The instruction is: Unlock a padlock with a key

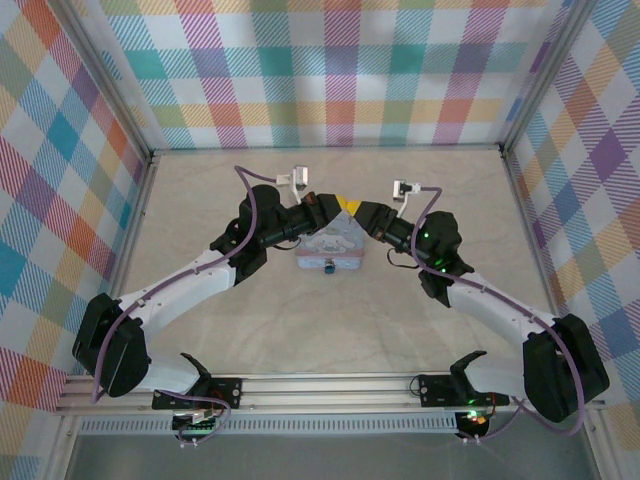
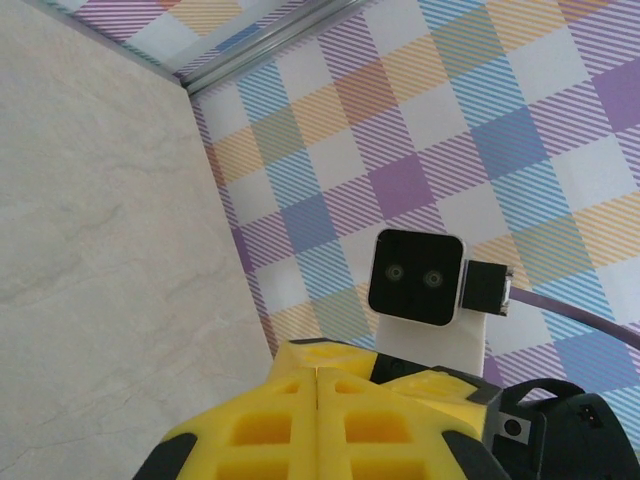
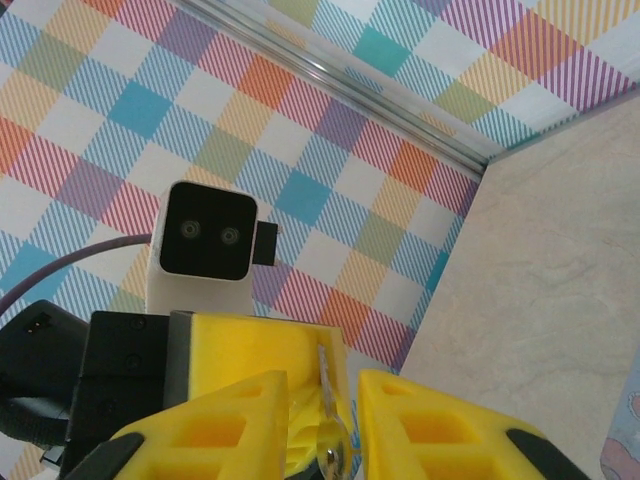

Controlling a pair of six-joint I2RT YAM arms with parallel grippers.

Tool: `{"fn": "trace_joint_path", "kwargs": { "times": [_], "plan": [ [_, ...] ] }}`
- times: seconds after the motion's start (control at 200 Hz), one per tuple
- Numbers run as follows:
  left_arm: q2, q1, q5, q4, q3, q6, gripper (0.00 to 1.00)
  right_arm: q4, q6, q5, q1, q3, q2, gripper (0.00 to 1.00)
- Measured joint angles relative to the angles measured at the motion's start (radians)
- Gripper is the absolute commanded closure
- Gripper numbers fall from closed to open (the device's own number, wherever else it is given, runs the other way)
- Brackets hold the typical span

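Note:
The padlock [image 1: 328,267], tiny and dark bluish, hangs on the front side of the pale-blue tin box [image 1: 337,247] at mid-table. Both grippers meet tip to tip just above the box's far edge. My left gripper [image 1: 338,207] [image 2: 318,372] has its yellow fingers pressed flat together, with only a thin slit at the tips. The silver key [image 3: 324,400] stands with its blade up against the left gripper's yellow fingertip [image 3: 255,350]. Its round head sits low between the fingers of my right gripper [image 1: 356,211] [image 3: 322,385]. Those jaws stand apart, with a gap on each side of the key.
Plaid walls close the table in at the back and on both sides, and bare pale tabletop lies around the box. Each wrist camera faces the other arm's camera block [image 2: 417,277] [image 3: 205,235]. A corner of the box [image 3: 625,440] shows low on the right.

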Motion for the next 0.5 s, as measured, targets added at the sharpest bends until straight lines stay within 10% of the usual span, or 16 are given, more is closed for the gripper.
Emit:
{"fn": "trace_joint_path", "kwargs": {
  "times": [0.09, 0.5],
  "plan": [
    [0.000, 0.000, 0.000, 0.002, 0.000, 0.000, 1.00, -0.011, 0.001, 0.006, 0.000, -0.005, 0.000, 0.42],
    [-0.005, 0.000, 0.000, 0.006, 0.000, 0.000, 1.00, -0.041, -0.012, 0.030, 0.000, -0.025, -0.020, 0.47]
  ]
}}
